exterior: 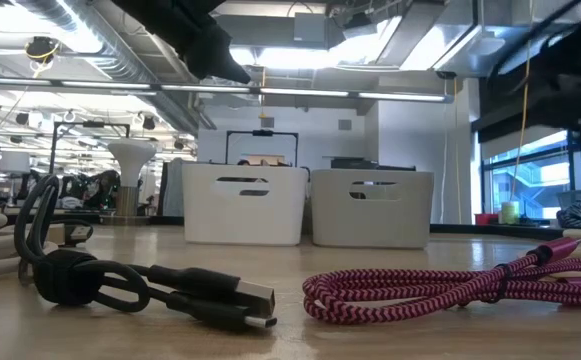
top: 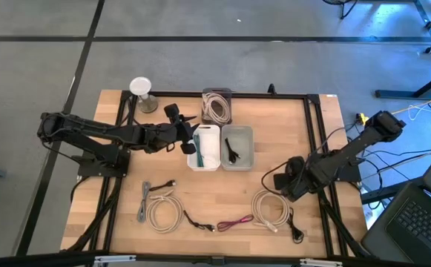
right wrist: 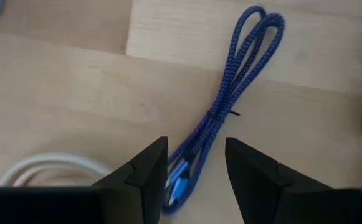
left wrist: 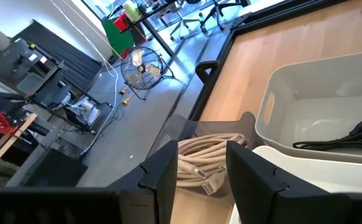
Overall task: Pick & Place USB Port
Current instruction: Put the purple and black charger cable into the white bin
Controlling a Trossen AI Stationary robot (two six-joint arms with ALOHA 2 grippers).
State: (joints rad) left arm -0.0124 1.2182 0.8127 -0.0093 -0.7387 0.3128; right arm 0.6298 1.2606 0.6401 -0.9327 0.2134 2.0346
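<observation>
Nearest to us in the low view, a black cable point(exterior: 150, 285) lies coiled on the wooden table point(exterior: 390, 340) at lower left, its metal plug pointing toward the right, and a red braided cable point(exterior: 440, 285) stretches across the lower right, its long axis roughly left to right. Behind them stand a white bin point(exterior: 243, 204) and a grey bin point(exterior: 371, 207) side by side at mid-frame, and beyond those we see an open room with ceiling lights and a window at right. From above, the table sits on a grey floor marked with dark lines; two pale cable coils point(top: 163, 213) point(top: 272, 208) lie along its lower edge, and a third bin with a beige cable point(top: 216, 106) sits at upper centre. The right gripper point(right wrist: 193, 171) hovers at the lower right of the high view with its fingers spread apart over a blue braided cable point(right wrist: 230, 93), which lies on the wood folded double, its loop at the upper right of that wrist picture and its plugs at lower centre. The left gripper point(left wrist: 199, 168) is over the white bin, fingers apart and empty.
</observation>
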